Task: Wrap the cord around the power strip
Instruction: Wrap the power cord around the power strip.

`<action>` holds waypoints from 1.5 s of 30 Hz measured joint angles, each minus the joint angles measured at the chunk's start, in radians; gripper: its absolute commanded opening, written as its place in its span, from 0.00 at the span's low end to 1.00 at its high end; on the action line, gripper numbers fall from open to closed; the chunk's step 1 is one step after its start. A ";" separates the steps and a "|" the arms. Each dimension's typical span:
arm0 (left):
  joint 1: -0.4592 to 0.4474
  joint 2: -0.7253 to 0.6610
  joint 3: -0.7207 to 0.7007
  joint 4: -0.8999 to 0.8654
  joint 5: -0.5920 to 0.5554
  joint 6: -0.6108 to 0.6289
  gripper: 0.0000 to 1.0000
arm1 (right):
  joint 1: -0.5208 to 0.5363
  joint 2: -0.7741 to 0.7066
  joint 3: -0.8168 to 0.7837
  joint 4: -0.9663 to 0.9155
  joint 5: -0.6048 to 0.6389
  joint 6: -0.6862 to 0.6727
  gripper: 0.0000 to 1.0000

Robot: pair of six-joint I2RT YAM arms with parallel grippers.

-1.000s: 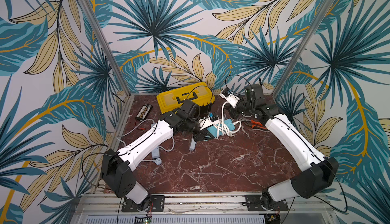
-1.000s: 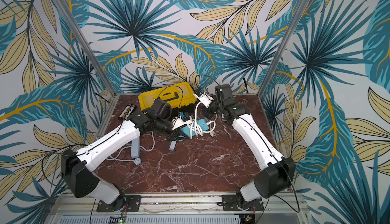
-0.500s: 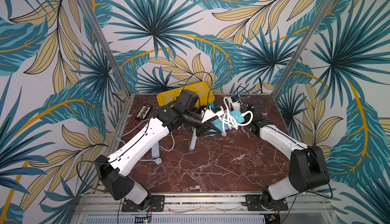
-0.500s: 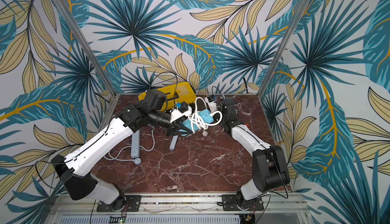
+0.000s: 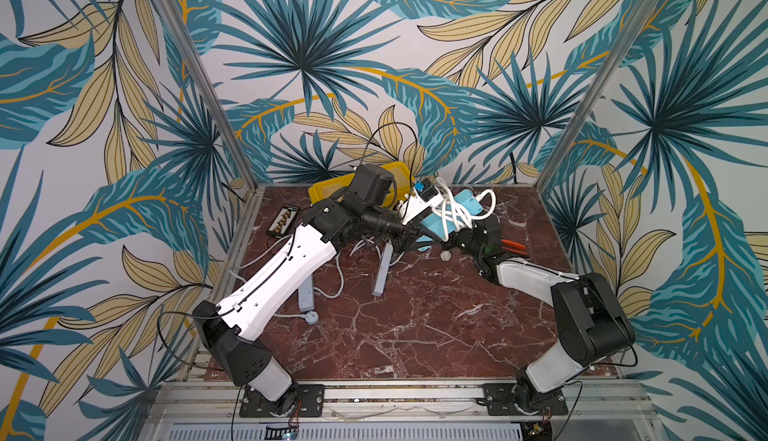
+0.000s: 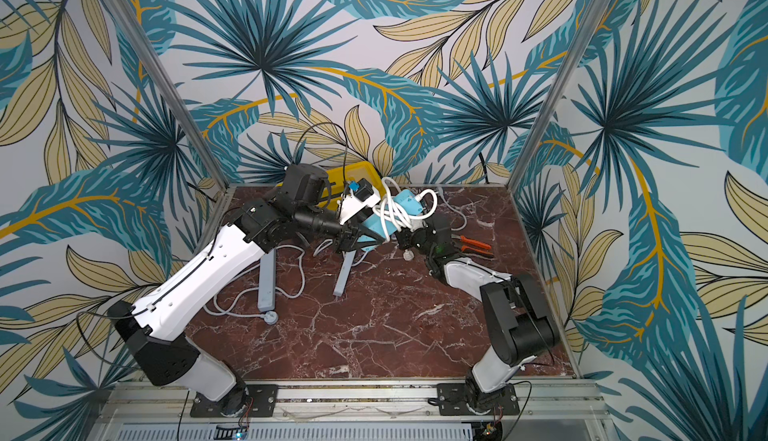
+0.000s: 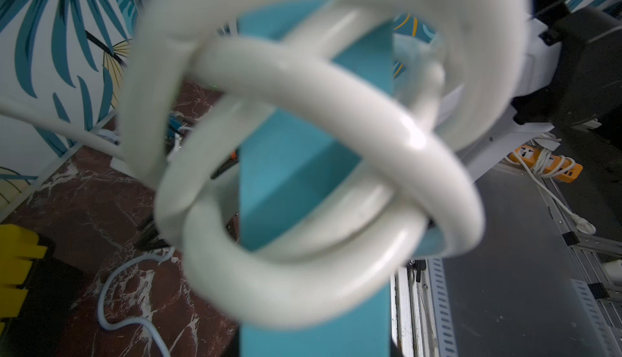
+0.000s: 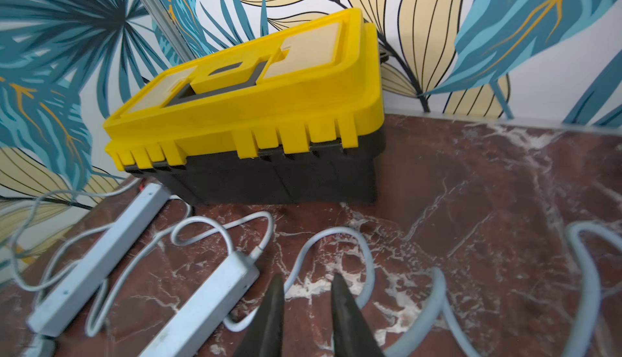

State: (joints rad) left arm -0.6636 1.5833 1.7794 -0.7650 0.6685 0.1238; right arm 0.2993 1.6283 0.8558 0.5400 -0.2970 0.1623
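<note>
Power strip wound with cord, clamped by left gripper; yellow toolbox at its 10 o'clock; right gripper: fingers narrowly parted, empty.

power strip: turquoise bar, tilted, raised above tabletop | cord: thick white, looped loosely around strip several times

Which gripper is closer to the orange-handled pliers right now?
Right. The right gripper sits just beside the pliers, with its wrist almost over them. The left gripper is farther off, on the far side of the blue power strip it holds.
</note>
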 measured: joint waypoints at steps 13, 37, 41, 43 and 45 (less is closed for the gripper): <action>0.164 0.079 0.009 0.045 -0.294 -0.062 0.00 | 0.299 -0.374 -0.011 -0.592 0.373 -0.317 0.00; 0.030 -0.007 -0.286 -0.037 0.011 0.332 0.00 | 0.065 -0.237 0.623 -1.191 0.123 -0.791 0.02; 0.051 0.005 -0.269 -0.060 0.098 0.294 0.00 | -0.044 -0.203 0.584 -1.143 -0.182 -0.709 0.16; 0.055 0.007 -0.245 -0.093 0.131 0.288 0.00 | -0.087 -0.214 0.517 -1.059 -0.274 -0.632 0.24; 0.053 0.007 -0.214 -0.131 0.169 0.289 0.00 | -0.127 -0.241 0.421 -0.945 -0.345 -0.554 0.33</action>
State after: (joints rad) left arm -0.6106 1.5902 1.5658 -0.8963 0.8371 0.4126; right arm 0.1726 1.3869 1.2766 -0.4053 -0.6418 -0.3920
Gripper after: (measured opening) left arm 0.328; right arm 0.270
